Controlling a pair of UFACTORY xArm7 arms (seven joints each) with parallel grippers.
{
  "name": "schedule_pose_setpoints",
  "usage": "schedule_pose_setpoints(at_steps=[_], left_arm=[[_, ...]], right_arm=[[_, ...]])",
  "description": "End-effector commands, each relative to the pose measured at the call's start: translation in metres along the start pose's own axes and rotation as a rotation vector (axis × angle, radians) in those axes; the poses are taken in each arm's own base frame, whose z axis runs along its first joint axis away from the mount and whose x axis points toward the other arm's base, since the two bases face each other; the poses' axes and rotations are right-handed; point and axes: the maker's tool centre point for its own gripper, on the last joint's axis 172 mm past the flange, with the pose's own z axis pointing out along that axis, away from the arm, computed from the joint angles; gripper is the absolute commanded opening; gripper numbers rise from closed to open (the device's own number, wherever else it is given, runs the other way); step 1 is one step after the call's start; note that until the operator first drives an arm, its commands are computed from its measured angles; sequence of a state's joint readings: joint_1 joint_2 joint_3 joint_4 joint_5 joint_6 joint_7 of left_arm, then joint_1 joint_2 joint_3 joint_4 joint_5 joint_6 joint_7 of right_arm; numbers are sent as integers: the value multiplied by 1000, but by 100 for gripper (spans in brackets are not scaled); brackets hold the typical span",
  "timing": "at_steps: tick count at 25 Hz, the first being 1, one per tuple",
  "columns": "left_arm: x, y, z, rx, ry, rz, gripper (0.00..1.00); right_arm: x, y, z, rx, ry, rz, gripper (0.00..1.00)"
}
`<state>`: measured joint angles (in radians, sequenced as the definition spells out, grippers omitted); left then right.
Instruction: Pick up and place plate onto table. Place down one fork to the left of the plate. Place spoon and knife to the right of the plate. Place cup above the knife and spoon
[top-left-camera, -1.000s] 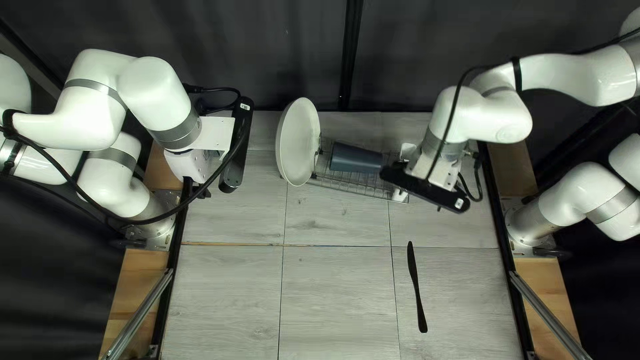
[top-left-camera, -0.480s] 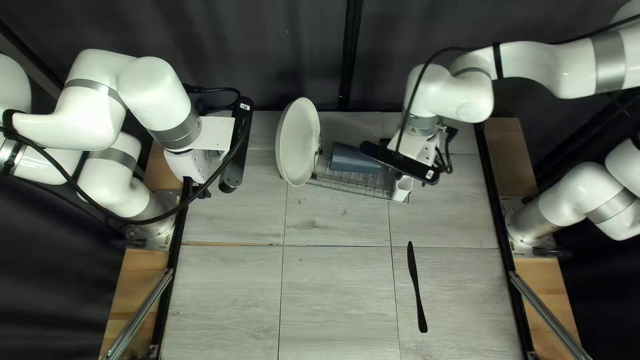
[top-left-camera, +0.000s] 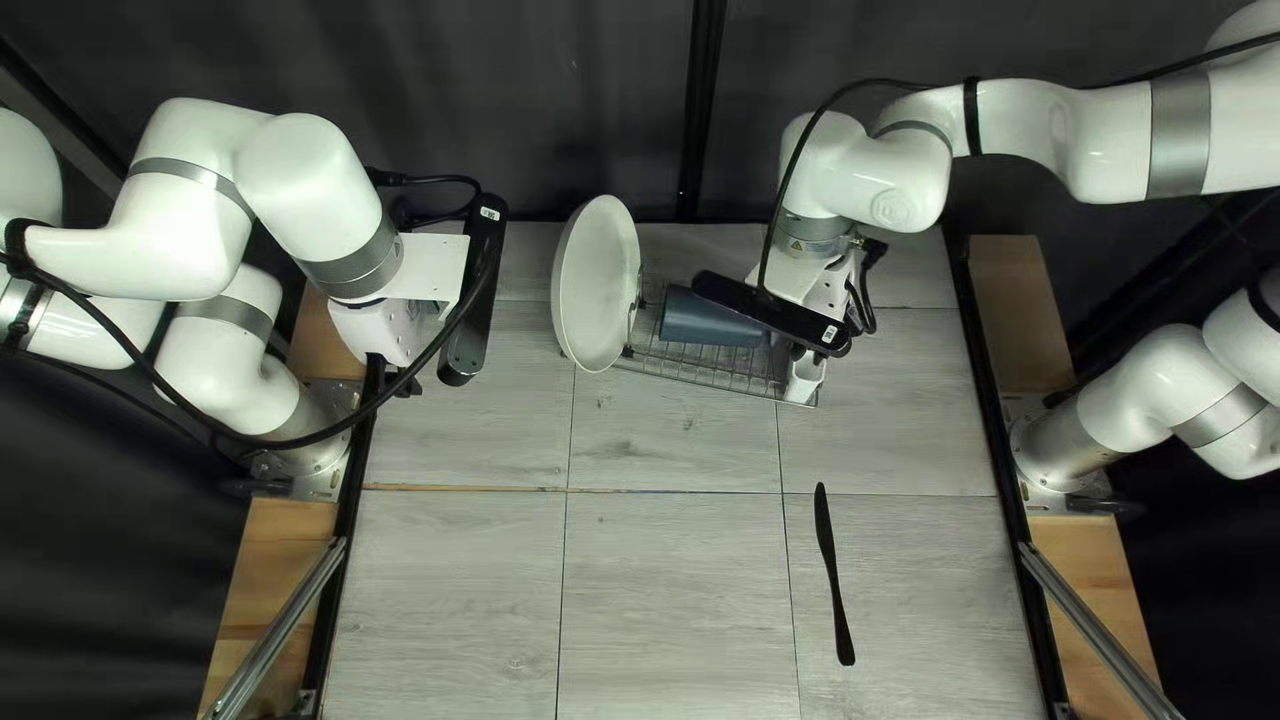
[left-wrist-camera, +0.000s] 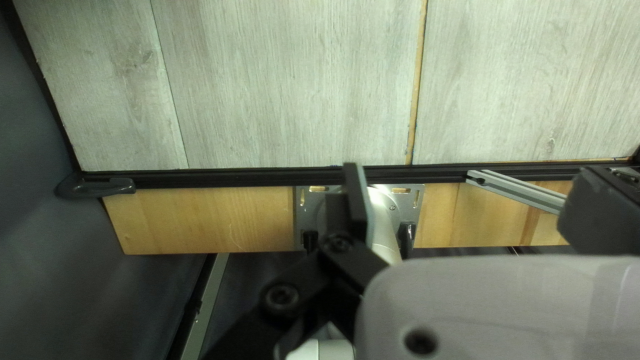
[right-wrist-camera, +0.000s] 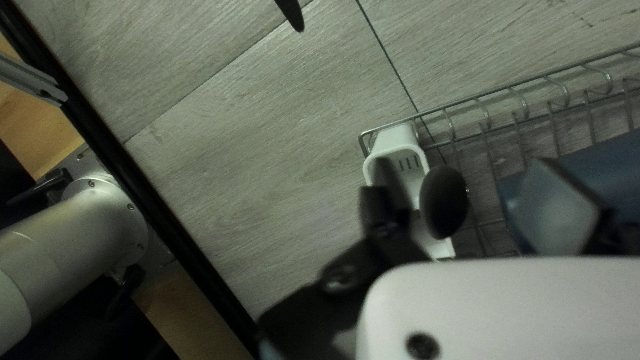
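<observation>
- White round plate (top-left-camera: 596,284): upper middle of the top left view, propped on its edge at the left end of the silver wire rack (top-left-camera: 714,379); neither tool at it.
- Dark blue-grey cylindrical cup (top-left-camera: 711,320): lying on its side in the rack, just right of the plate.
- White plastic slotted holder (right-wrist-camera: 395,138): at the rack's right end, partly covered from above by the right arm.
- Black spoon (right-wrist-camera: 445,202): rounded head seen at the holder in the right wrist view; handle not made out.
- Black knife (top-left-camera: 832,574): flat on the pale wood-look table (top-left-camera: 674,587), lower right of the top left view, well apart from the rack. Its tip also shows ahead of the tool in the right wrist view.
- Right arm's tool (top-left-camera: 830,291): over the rack's right end, right of upper middle in the top left view. Right wrist view: the fingers of this tool (right-wrist-camera: 470,180) are spread, spoon head between them, not pinched; the cup lies by the farther finger from the holder.
- Left arm's tool (top-left-camera: 398,382): upper left of the top left view, near the table's left edge, apart from plate and rack. Fingers spread, nothing between them.
</observation>
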<state>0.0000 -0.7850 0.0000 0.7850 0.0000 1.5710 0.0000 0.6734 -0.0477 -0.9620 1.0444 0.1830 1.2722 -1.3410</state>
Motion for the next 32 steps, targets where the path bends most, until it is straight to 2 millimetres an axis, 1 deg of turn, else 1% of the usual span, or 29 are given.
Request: schedule_pose_setpoints(at_steps=[1, 2, 4, 5, 13, 16, 19, 21, 27, 32], left_arm=[[0, 0, 0, 0, 0, 0, 100], [0, 0, 0, 0, 0, 0, 100], [0, 0, 0, 0, 0, 0, 100], [0, 0, 0, 0, 0, 0, 100], [0, 0, 0, 0, 0, 0, 100], [0, 0, 0, 0, 0, 0, 100], [0, 0, 0, 0, 0, 0, 100], [0, 0, 0, 0, 0, 0, 100], [0, 0, 0, 0, 0, 0, 100], [0, 0, 0, 0, 0, 0, 100]], right_arm=[[0, -1, 0, 9, 3, 6, 97], [0, -1, 0, 9, 3, 6, 96], [0, -1, 0, 9, 3, 6, 97], [0, -1, 0, 9, 3, 6, 100], [0, -1, 0, 9, 3, 6, 100], [-8, -2, -3, 6, -19, 12, 100], [-8, -4, -9, 7, -54, 31, 100], [-8, -3, -9, 9, -90, 39, 100], [-8, 0, 0, 11, -188, 64, 100], [-13, -4, 14, 6, -242, 81, 100]])
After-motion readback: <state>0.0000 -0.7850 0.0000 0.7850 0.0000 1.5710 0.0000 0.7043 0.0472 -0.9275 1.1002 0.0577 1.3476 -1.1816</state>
